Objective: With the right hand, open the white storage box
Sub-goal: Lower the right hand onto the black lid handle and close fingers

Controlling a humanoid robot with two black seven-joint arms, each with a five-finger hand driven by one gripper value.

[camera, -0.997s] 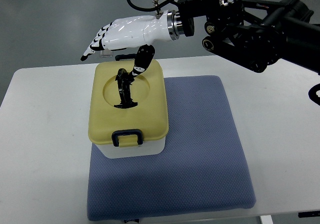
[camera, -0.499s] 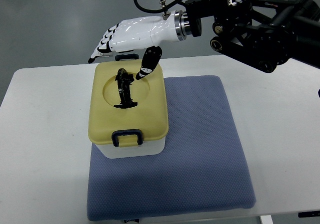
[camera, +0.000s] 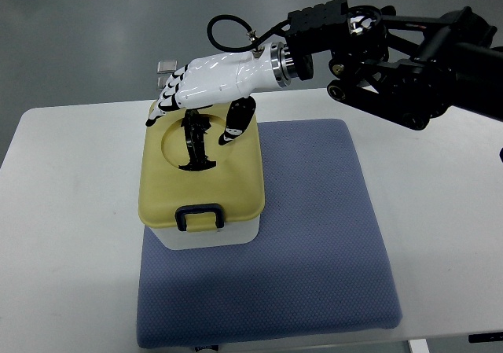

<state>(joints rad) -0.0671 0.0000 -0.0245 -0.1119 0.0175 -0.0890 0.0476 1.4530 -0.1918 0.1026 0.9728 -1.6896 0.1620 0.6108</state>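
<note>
Top view of a white rectangular counter [camera: 71, 211], read from left to right with the storage box as landmark. White plastic storage box [camera: 206, 235] with a pale yellow lid [camera: 236, 180] stands on the far-left part of a blue-grey textured fabric mat [camera: 314, 235], which lies on the counter and extends well to the right of the box and toward the near edge. Lid is seated on the box, closed. A dark blue latch clip [camera: 200, 215] sits at the middle of the lid's near edge. A round recess in the lid's far half contains a black folding carry handle [camera: 194, 141], raised upright. White robotic right hand [camera: 206, 86] with black finger segments hovers over the far half of the lid, palm down. Its fingers [camera: 167, 101] are extended and slightly spread toward the box's far-left corner; its thumb [camera: 236, 121] points down to the lid just right of the recess. Whether the thumb touches the lid cannot be told. The hand grips nothing. A small grey object [camera: 167, 68], partly hidden behind the fingers, lies beyond the box. Black right arm [camera: 409, 62] with a looped black cable [camera: 224, 34] enters from the right edge, far-right of the box.
</note>
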